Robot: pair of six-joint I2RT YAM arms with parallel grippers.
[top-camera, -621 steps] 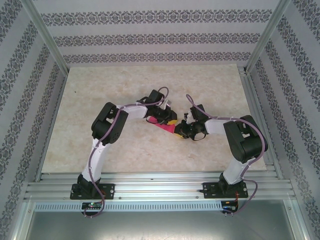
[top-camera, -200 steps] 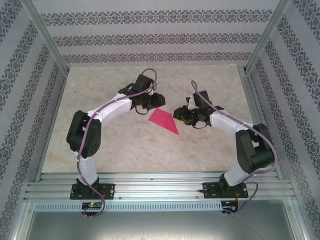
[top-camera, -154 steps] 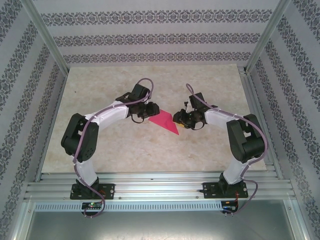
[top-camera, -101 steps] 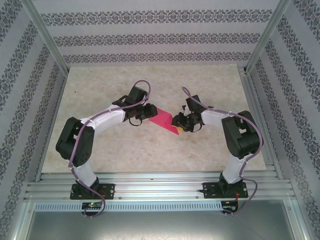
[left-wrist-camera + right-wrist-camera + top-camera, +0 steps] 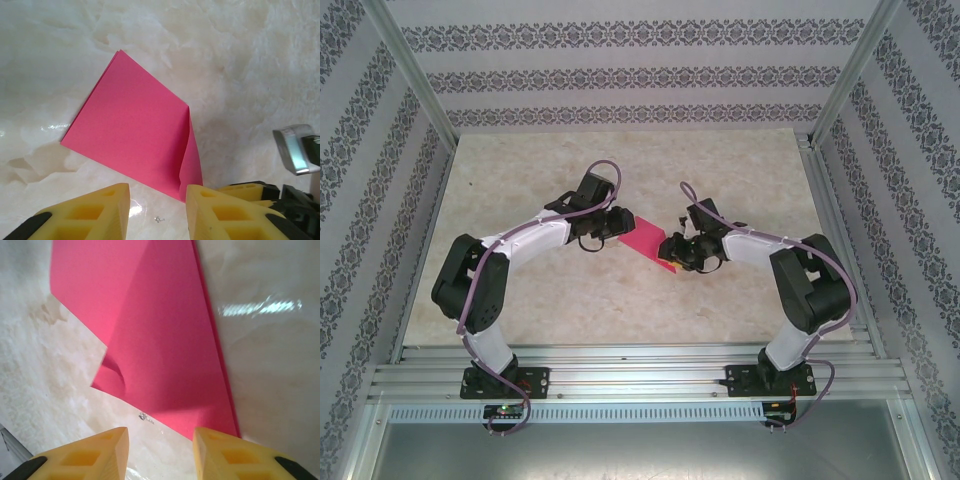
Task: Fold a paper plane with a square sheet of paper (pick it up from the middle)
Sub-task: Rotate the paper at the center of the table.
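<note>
High rear overview, close wrist views sharing the paper

magenta-pink paper, yellow claw fingers, cream marbled table, grey floral-striped walls

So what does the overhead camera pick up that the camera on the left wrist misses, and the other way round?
Overhead: both white-and-black arms whole, the left hand and right hand flanking the bright pink folded paper sheet, plus the metal frame and patterned walls. Left wrist: close detail, a raised flap along the paper's right side, and the left hand's yellow fingers apart with nothing between. Both: the pink paper lying on the pale marbled table.
</note>
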